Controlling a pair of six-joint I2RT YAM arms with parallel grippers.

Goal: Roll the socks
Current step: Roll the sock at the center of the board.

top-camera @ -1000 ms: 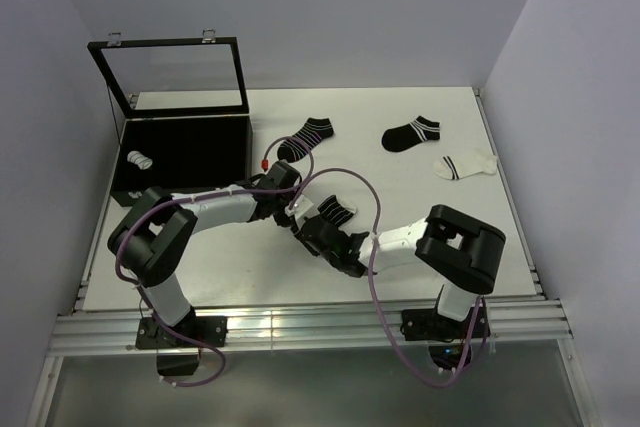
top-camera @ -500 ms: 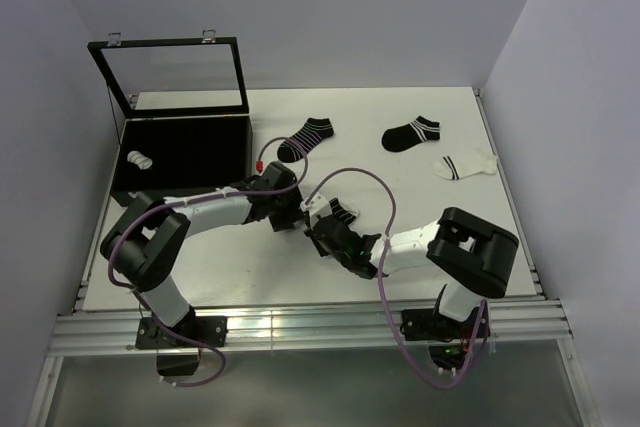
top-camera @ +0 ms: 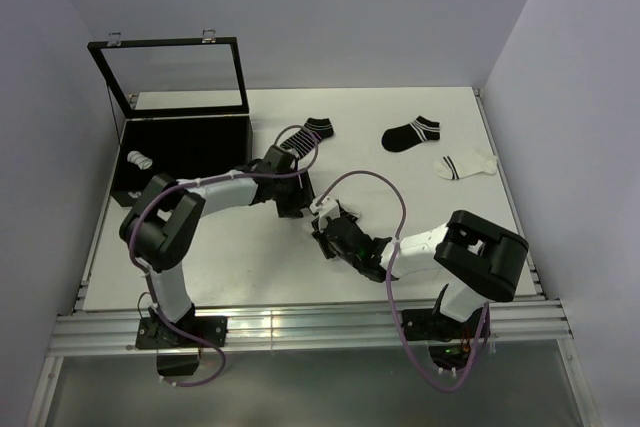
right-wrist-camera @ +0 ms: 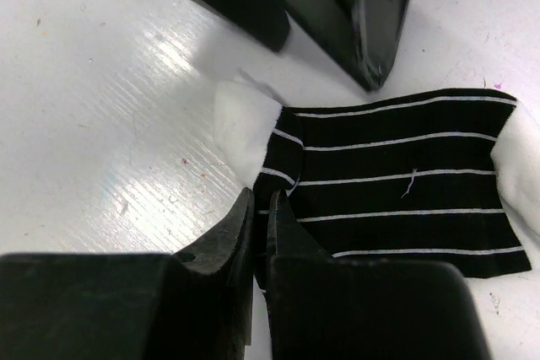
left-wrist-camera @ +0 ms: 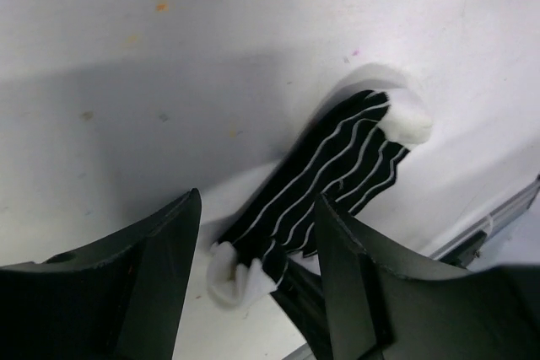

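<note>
Change: left pincer (left-wrist-camera: 257,208) has released, jaws now apart over the black striped sock (right-wrist-camera: 396,183); right pincer (right-wrist-camera: 259,201) has clamped its cuff edge, lower centre; rolling probably starts there.

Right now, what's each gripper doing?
Left gripper: open, holding nothing.
Right gripper: closed on the sock edge.

The left arm (top-camera: 215,190) and right arm (top-camera: 420,242) fold low and inward, wrists almost meeting. The left end effector (left-wrist-camera: 257,271) has its fingers spread apart. Just nearer, the right end effector (right-wrist-camera: 260,225) has its fingers pressed together.
</note>
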